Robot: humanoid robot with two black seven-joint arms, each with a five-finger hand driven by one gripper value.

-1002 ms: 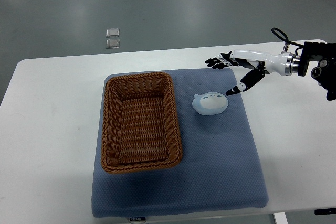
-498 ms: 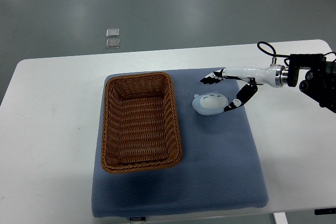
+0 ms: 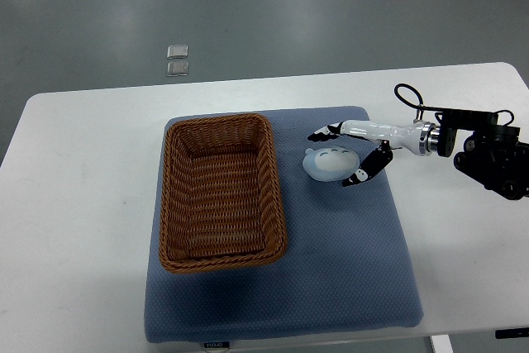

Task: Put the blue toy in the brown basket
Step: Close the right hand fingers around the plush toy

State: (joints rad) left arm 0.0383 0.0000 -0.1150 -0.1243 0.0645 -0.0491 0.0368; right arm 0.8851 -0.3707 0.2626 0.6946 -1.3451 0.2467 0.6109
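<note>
As right hand (image 3: 340, 155) reaches in from right edge, fingers spread wide, straddling blue toy (image 3: 330, 164) to bracket it for grasp, nothing gripped yet; toy lies on blue mat (image 3: 347, 270) just beside empty brown wicker basket (image 3: 221, 193)

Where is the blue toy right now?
In the top view, the blue toy lies on the blue mat, just right of the brown basket, between the right hand's spread fingers.
</note>
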